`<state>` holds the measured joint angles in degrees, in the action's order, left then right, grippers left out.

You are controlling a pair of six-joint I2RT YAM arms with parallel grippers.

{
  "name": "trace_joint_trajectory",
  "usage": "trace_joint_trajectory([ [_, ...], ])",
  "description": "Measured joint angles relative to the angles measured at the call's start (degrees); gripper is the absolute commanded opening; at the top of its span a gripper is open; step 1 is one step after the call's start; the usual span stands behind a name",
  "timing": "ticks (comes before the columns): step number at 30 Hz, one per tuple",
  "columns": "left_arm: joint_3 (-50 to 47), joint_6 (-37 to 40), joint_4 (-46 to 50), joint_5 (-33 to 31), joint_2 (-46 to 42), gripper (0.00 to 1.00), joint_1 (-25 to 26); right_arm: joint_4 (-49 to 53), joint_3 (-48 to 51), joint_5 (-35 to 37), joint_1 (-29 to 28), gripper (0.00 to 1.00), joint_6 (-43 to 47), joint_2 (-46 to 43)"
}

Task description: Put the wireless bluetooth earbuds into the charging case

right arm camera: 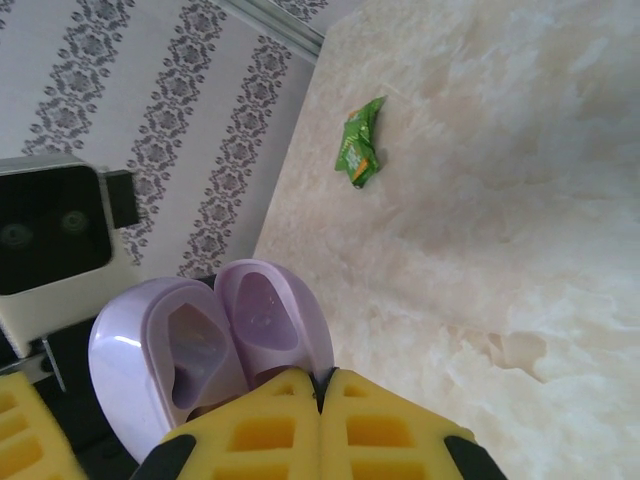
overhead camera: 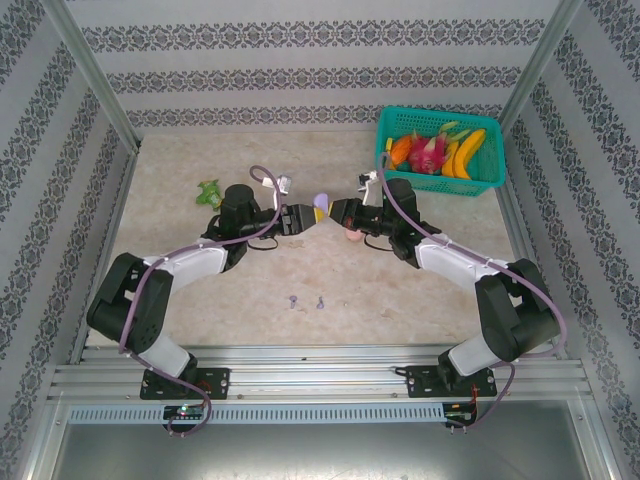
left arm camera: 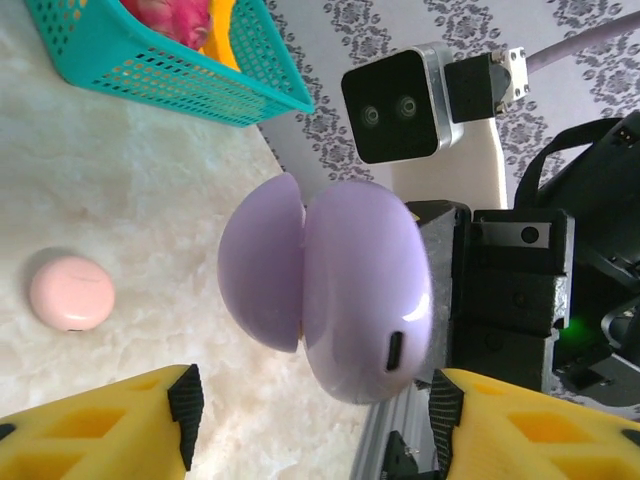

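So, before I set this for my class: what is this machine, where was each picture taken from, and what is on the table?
It is two robot arms bolted at the edge of a table. One camera looks down from above; one rides on each wrist. The right arm's fingers pinch an open purple charging case, its hollows empty. The left arm's fingers stand spread near it. On the table lie two purple earbuds, a pink case, a green packet and a teal basket of fruit.

Purple charging case (overhead camera: 320, 208), lid open, wells empty, up in air; two purple earbuds (overhead camera: 293, 301) lie apart at its 6 o'clock.
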<state>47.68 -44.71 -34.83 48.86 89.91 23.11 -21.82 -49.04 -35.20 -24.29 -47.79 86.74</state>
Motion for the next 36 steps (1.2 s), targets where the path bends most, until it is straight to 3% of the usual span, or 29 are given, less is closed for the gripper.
trace_joint_trajectory([
  [10,21.03,22.45,38.36,-1.66,-2.95,0.78,-1.03,14.29,-5.2,3.93,0.2,0.0,15.72,-1.53],
  [20,39.6,41.77,68.81,2.34,9.11,0.77,-1.49,27.32,-10.12,9.99,-2.03,0.0,31.71,-1.53],
  [28,45.46,50.51,82.49,5.92,15.19,0.62,-1.49,31.34,-11.23,12.28,-4.83,0.0,37.42,-1.51],
  [36,46.73,54.9,88.37,9.31,16.35,0.57,-1.49,34.77,-12.87,13.35,-6.03,0.0,40.68,-1.05],
])
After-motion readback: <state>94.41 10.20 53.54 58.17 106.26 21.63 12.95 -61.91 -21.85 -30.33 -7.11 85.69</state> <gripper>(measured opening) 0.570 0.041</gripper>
